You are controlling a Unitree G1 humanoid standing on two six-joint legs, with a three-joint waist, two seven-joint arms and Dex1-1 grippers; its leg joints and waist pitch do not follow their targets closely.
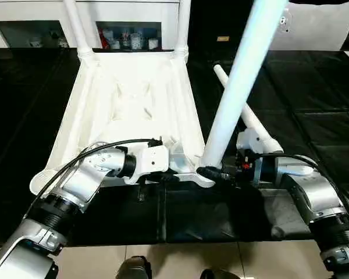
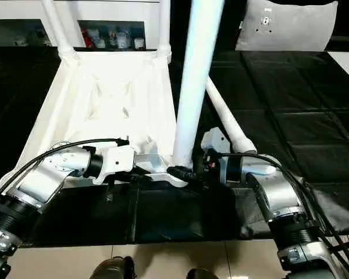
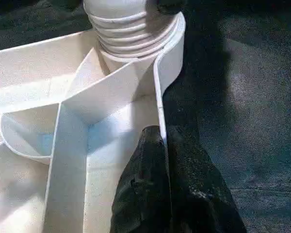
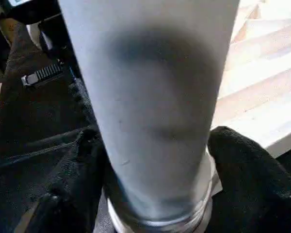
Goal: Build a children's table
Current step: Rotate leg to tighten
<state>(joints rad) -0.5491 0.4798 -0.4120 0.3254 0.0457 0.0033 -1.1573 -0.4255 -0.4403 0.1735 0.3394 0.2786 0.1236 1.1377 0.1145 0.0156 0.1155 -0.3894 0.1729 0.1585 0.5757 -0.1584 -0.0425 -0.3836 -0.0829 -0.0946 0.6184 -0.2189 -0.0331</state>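
The small all-white plastic children's table [image 1: 128, 110] lies upside down on the black-covered work surface [image 1: 314, 104], ribbed underside up, two tube legs rising from its far corners. At the near right corner a long white cylindrical leg [image 1: 235, 87] stands in its round socket, leaning right. The right gripper [image 4: 155, 194] has its two black fingers on either side of that leg's base, clasping it. The left gripper [image 3: 167, 160] is pinched closed on the tabletop's near rim. Another loose white tube leg [image 1: 244, 110] lies on the cover to the right.
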